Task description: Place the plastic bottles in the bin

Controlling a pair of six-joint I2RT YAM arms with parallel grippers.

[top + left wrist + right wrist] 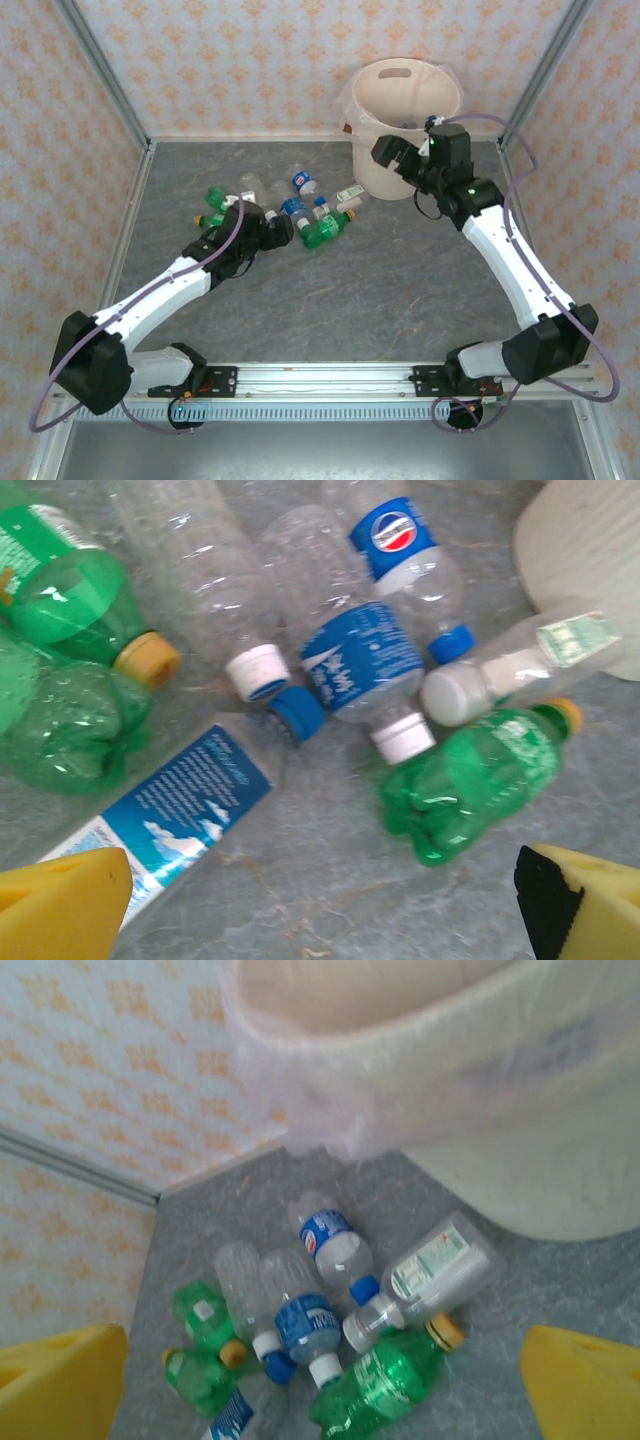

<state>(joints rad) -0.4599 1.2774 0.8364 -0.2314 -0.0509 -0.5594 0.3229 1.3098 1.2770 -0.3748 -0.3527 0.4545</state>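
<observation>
Several plastic bottles [300, 208] lie in a cluster on the grey table, left of the bin [395, 100], a large cream bucket with a clear liner. My left gripper [280, 228] hovers open at the cluster's near side. Its wrist view has a crushed green bottle [465, 785], a blue-labelled clear one [360, 665] and a long blue-labelled one [185, 805] ahead of the left gripper [325, 915]. My right gripper [395, 155] hangs open in front of the bin wall [480, 1110], nothing between its fingers. The right gripper [320, 1390] looks down on a green bottle [385, 1380].
Patterned walls and metal frame posts [110, 90] close in the table on three sides. A rail [320, 375] carrying the arm bases runs along the near edge. Bare grey table [380, 290] lies between the two arms.
</observation>
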